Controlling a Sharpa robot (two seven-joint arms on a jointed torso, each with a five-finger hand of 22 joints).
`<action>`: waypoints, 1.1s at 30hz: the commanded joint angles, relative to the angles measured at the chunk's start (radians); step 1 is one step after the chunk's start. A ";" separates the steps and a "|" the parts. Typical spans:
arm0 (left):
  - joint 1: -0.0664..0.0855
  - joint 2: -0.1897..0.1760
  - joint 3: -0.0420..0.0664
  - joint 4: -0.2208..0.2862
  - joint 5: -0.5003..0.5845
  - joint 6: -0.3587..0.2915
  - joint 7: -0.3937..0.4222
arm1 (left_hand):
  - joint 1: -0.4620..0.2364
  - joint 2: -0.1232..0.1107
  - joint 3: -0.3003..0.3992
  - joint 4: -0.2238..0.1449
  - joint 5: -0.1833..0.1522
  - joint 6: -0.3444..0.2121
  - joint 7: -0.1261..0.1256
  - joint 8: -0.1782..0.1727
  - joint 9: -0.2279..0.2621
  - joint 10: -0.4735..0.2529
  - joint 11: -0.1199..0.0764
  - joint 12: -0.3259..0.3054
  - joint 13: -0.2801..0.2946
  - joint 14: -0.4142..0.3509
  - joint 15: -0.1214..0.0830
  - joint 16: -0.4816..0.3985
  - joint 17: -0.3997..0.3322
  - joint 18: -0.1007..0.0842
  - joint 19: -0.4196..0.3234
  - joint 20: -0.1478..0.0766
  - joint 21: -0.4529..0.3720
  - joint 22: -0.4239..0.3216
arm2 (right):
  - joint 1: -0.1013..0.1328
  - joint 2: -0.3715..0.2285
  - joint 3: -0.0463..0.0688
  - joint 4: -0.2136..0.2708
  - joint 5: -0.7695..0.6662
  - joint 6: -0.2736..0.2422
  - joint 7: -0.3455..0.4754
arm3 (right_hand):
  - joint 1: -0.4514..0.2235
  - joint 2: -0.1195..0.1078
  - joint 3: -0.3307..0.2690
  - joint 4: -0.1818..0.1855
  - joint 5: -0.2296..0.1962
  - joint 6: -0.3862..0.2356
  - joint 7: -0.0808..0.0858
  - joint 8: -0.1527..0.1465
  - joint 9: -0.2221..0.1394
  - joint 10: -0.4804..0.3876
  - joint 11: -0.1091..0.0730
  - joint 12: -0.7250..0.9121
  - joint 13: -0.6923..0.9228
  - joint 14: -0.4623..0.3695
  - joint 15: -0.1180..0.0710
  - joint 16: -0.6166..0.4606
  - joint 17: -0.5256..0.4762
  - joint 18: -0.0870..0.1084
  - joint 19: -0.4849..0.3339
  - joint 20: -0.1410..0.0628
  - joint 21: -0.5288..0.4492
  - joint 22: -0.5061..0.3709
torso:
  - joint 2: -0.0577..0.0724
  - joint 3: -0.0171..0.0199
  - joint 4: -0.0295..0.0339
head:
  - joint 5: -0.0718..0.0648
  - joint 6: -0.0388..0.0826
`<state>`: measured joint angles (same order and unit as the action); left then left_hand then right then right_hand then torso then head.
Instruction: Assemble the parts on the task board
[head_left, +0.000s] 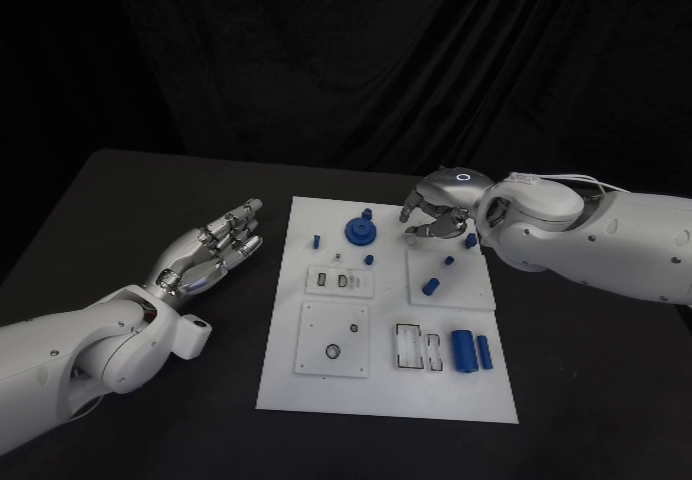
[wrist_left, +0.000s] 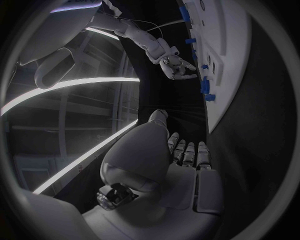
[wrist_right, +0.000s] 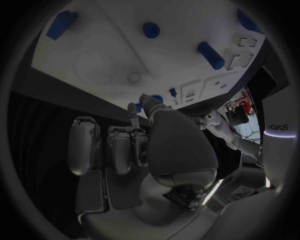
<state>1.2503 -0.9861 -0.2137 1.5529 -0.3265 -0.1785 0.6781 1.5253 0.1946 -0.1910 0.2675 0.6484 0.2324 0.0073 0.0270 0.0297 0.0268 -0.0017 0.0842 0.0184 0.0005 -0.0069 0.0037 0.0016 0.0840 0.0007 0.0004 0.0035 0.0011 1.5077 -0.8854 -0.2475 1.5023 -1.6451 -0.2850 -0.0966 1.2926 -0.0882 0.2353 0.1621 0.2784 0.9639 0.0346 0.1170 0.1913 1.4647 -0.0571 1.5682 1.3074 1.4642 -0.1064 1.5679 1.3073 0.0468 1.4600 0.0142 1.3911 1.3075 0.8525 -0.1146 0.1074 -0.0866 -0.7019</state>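
Head view first: I see the white task board lying in the middle of the black table, with small square plates fixed on it. At the near right two blue cylinders lie side by side on the board, next to two empty white slots (outlined in black). A short blue peg lies tilted on the square plate above that, and another small blue peg stands near the board's middle. At the far end sits a round blue gear, with a thin blue pin to its left near the board's edge.

My right hand hangs over the far right part of the board, fingers curled down and in. From the right wrist view I can see a small blue part right at its fingertips, but I cannot tell whether it is actually pinched or just sits behind them.

My left hand is off the board, over the bare table just beside its left edge, palm turned toward the board, fingers stretched out and close together, holding nothing. The left wrist view shows the same straight fingers alongside the board's edge.
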 joint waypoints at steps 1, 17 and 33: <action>0.002 0.000 0.001 0.002 -0.007 0.009 0.082 | 0.013 0.000 0.004 0.000 0.006 -0.002 0.004 0.004 0.001 0.003 0.007 0.003 0.000 -0.001 0.004 -0.004 -0.002 -0.007 -0.001 0.005 -0.004 -0.001 | 0.008 -0.034 0.000 0.029 -0.006 -0.087 -0.037 | -0.014 -0.003 -0.002 0.015 -0.001 -0.018 -0.002 -0.014 -0.005 0.106 0.008 0.003 0.263 0.107 0.005 0.003 0.263 -0.003 0.017 -0.002 0.013 0.175 | 0.000 0.0002 -0.0021 | 0.002 -0.003; 0.002 0.005 0.001 0.000 -0.007 0.012 0.081 | 0.015 -0.001 0.006 -0.002 0.008 -0.004 0.003 0.003 0.000 0.003 0.008 0.003 0.000 -0.001 0.005 -0.004 -0.002 -0.005 -0.001 0.008 -0.004 -0.001 | 0.007 -0.152 0.000 0.050 -0.006 -0.129 -0.050 | -0.049 -0.046 -0.033 0.115 0.002 -0.077 -0.020 -0.055 -0.039 0.106 -0.002 0.003 0.263 0.096 -0.010 -0.046 0.219 -0.023 0.064 -0.015 0.092 0.221 | 0.000 0.0004 0.0001 | 0.002 -0.001; 0.002 0.015 0.001 -0.005 -0.007 0.021 0.078 | 0.016 -0.001 0.007 -0.003 0.009 -0.005 0.002 0.003 0.000 0.002 0.009 0.002 0.000 -0.001 0.006 -0.004 -0.002 -0.005 -0.001 0.009 -0.004 -0.001 | -0.007 -0.241 -0.001 0.067 -0.006 -0.168 -0.040 | -0.115 -0.060 -0.082 0.130 -0.224 -0.093 -0.029 -0.047 -0.056 0.106 -0.013 0.003 0.263 0.097 -0.025 -0.059 0.200 -0.034 0.087 -0.039 0.135 0.244 | 0.000 0.0006 0.0016 | 0.002 0.001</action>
<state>1.2503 -0.9729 -0.2137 1.5474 -0.3266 -0.1734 0.6781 1.5331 0.1942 -0.1882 0.2647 0.6523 0.2325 0.0073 0.0270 0.0297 0.0303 0.0018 0.0842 0.0184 0.0005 -0.0069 0.0037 0.0009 0.0840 0.0007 0.0004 0.0035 0.0015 1.5032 -1.1227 -0.2488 1.5653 -1.6452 -0.4157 -0.1227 1.1928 -0.1494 0.1630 0.2933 0.1433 0.8711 0.0101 0.0647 0.1362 1.4660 -0.0635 1.5682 1.3073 1.4670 -0.1250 1.5038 1.3073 0.0309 1.4662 -0.0175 1.5218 1.3078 0.8524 -0.1143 0.1084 -0.0825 -0.6999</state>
